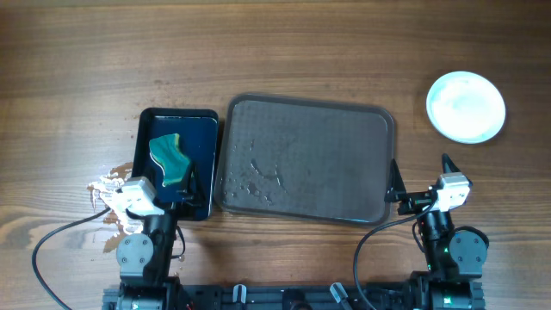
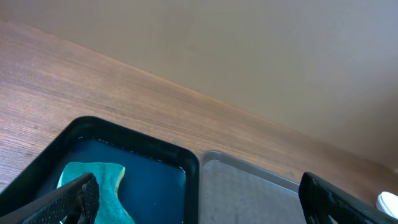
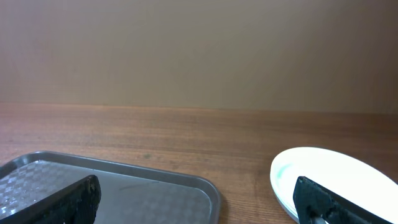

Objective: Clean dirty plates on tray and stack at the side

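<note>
- Plates: white, round, at the far right of the worktop, well apart from the tray. They read as a single disc from overhead, so the number stacked cannot be told. The top face looks clean, though the right wrist view hints at a faint tint near its rim.
- Tray: dark grey-brown, centre of worktop, with no plates on it. Only a few wet streaks and droplets show towards its left half.
- Small black tray: touching or just beside the main tray's left edge. It holds the green sponge, lying in bluish liquid.
- Left end effector: jaws spread fully, holding nothing, poised over the near end of the sponge tray.
- Right end effector: jaws spread fully, holding nothing, near the main tray's near right corner.
- Progress: judged partly done, since the tray is cleared and the plates are set aside. The wet marks on the main tray and a spill beside the small black tray remain to wipe.
</note>
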